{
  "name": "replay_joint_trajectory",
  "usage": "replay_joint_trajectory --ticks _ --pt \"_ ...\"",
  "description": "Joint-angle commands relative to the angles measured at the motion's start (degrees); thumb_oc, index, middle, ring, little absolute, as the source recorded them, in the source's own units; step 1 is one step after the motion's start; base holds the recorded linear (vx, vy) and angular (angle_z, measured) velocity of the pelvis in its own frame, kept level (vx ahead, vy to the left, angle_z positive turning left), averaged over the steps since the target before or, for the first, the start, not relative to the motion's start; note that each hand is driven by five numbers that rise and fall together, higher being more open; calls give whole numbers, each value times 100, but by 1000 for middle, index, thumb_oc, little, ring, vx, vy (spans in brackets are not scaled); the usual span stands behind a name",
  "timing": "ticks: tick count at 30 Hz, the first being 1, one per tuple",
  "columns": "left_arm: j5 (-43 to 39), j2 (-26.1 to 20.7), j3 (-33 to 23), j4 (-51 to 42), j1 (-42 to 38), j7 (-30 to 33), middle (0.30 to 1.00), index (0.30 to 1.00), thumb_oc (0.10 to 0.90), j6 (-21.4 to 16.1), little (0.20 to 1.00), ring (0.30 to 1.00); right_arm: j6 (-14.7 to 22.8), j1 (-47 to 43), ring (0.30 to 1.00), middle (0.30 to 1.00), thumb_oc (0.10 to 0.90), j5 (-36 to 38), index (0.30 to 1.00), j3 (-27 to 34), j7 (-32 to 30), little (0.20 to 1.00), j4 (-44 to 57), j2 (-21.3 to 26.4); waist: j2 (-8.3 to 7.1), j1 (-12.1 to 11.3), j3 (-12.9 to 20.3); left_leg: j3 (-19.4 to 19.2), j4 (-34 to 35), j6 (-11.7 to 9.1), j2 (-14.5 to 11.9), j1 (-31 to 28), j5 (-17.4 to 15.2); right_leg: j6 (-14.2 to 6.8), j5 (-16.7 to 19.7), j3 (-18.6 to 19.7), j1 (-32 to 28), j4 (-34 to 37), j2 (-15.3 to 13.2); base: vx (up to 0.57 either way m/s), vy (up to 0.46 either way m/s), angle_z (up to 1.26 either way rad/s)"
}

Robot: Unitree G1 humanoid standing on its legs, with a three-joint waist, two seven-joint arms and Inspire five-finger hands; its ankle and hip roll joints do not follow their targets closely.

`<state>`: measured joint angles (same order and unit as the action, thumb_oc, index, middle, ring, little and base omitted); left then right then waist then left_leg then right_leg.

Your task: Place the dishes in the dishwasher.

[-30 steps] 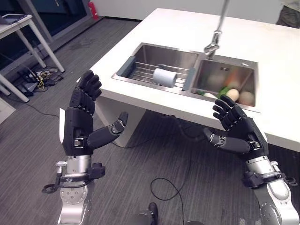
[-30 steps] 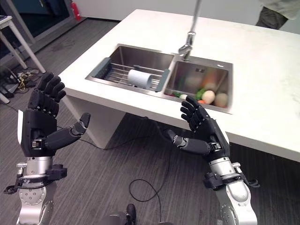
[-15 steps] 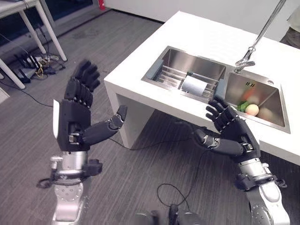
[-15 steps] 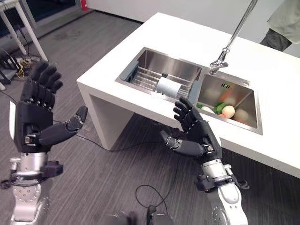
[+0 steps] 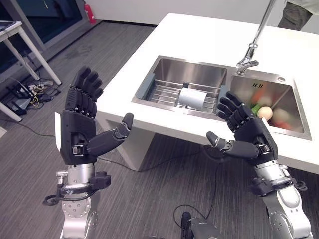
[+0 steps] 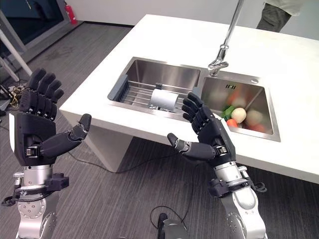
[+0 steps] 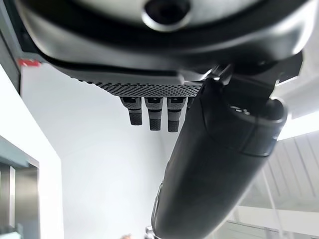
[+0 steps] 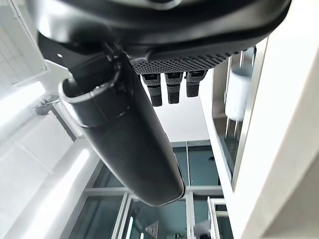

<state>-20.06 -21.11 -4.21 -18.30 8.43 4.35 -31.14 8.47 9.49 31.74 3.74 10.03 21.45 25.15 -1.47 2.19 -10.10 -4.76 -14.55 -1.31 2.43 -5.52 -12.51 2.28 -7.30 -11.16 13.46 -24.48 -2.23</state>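
Both my hands are spread open and empty; the cup (image 5: 193,98) lies on its side just past my right hand (image 5: 245,132) fingertips, long axis crosswise, left hand (image 5: 82,122) farther.

Left hand (image 5: 79,130) and right hand (image 5: 249,133) raised, palms facing, fingers spread.

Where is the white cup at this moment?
The white cup lies on its side on the wire rack in the left sink basin, just left of the basin holding the vegetables.
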Motion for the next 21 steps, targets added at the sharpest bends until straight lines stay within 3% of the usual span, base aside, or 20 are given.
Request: replay_joint_trajectory --ticks 1,4,6,8,9,11,14,21 --pt "-125 -176 -146 -585 -211 -181 900 900 800 -503 900 900 705 -329 900 900 800 316 900 354 9 900 369 -36 -172 61 319 -316 -812 -94 -370 214 324 -410 -436 268 -565 729 -230 129 -200 -6" --pt "-106 -145 -159 -523 -106 -136 900 900 800 -543 900 900 765 -258 900 900 800 302 900 345 189 900 259 -36 -179 17 235 -122 -2176 18 -286 994 349 -275 -493 429 -710 729 -110 142 -135 -32" --pt "-166 -132 -158 -474 -133 -169 900 900 800 -498 900 900 762 -344 900 900 800 227 900 276 122 900 196 -56 -224 -57 183 -222 -1337 133 -342 1030 143 -339 -581 397 -802 729 -143 136 -2 -39" --pt "-150 -135 -152 -476 -98 -168 900 900 800 -574 900 900 757 -414 900 900 800 148 900 239 84 900 186 -74 -117 -112 131 -130 -264 21 -409 1033 201 -405 -702 405 -894 729 -70 134 169 -47" --pt "-215 -130 -142 -491 -90 -152 900 900 800 -574 900 900 682 -366 900 900 800 123 900 278 84 900 275 -65 87 -115 141 179 -264 -153 -574 1447 179 -440 -821 384 -961 729 82 164 263 -29" --pt "-231 -98 -115 -492 -162 -136 900 900 800 -564 900 900 625 -320 900 900 800 131 900 327 70 900 352 -21 155 -117 159 254 -264 -242 -665 1644 275 -432 -935 362 -1034 729 99 158 250 -5" --pt "-103 -69 -132 -493 -186 -112 900 900 800 -593 900 900 572 -234 900 900 800 267 900 458 156 900 418 49 183 -91 213 194 -264 -213 -716 1657 230 -448 -1015 291 -1079 729 -9 137 247 -18" --pt "-321 -182 -285 -447 -336 -237 900 900 800 -395 900 900 619 -90 900 900 800 165 900 526 123 900 507 -151 186 -62 310 139 -264 -22 -527 1398 -25 -635 -913 176 -1113 729 -251 157 236 -6"
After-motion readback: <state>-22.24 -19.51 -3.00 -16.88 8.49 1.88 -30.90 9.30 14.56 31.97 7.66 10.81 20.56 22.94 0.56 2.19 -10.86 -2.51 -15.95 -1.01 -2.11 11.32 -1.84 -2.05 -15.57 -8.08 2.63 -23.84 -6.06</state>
